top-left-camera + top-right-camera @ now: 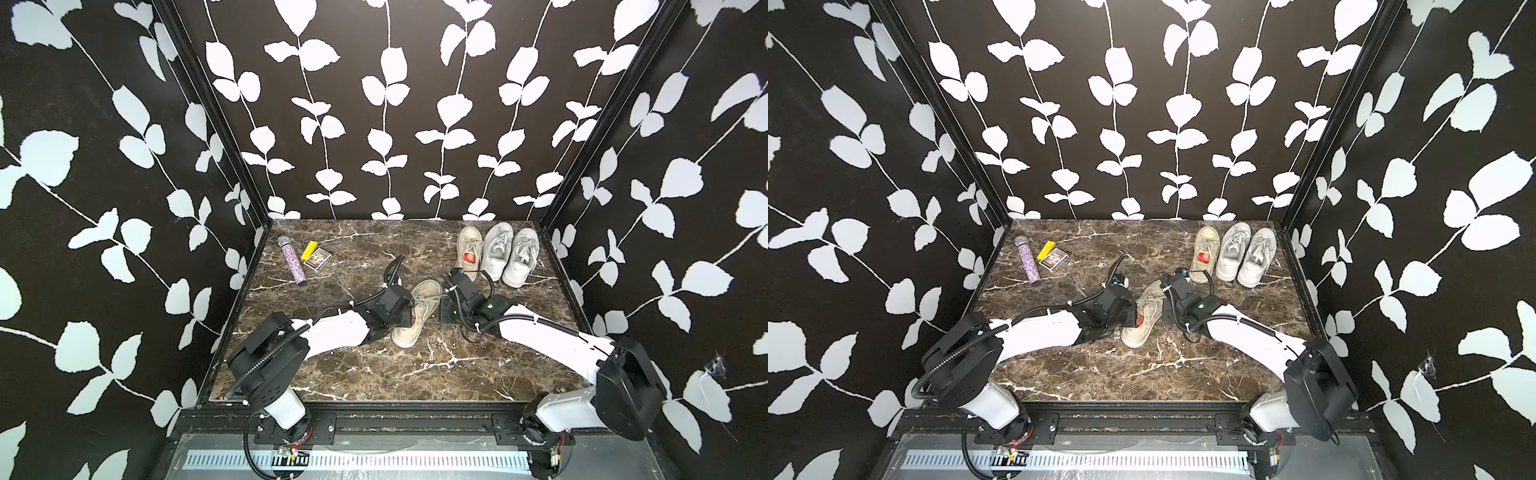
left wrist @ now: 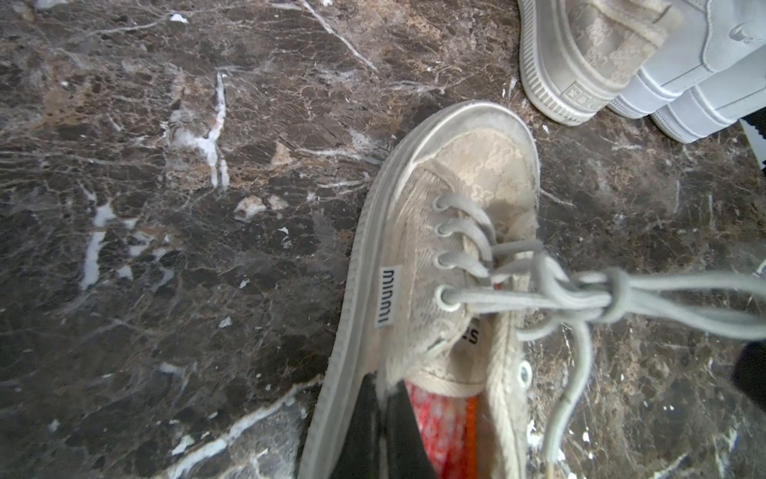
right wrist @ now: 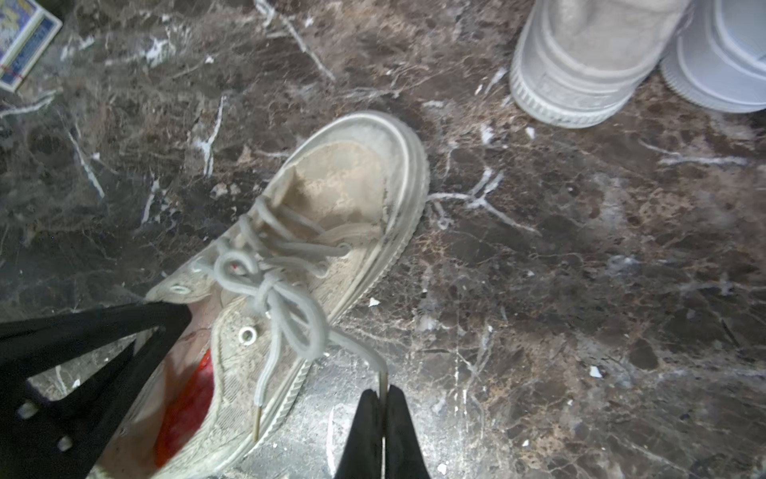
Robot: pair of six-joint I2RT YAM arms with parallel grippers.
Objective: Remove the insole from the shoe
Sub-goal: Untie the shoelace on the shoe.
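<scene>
Black booth w/ white leaf wallpaper on three sides, and a dark brown marble table underneath. Approx mid-table lies the beige shoe, toe toward the far edge & angled a bit to the right. Both arms reach in from the near edge and meet at it. The left gripper is at the shoe's mouth, fingers pressed together. It looks like they pinch the frayed side wall of the collar, one inside & one outside, tho the wrist view is too close to say whether the insole is caught too. The insole, red-orange, lies inside the shoe, visible thru the opening just beside those fingers. The right gripper sits low over the table just beside the shoe, on the side toward the right edge, fingers closed on the tip of the lace. The bow is tied, w/ the other loose end hanging over the sole. Far right corner: a second beige shoe w/ red showing inside, and just beside it a pair of white sneakers. Near the far left corner: a glittery microphone, a yellow block & a small card box, block & box close together.
</scene>
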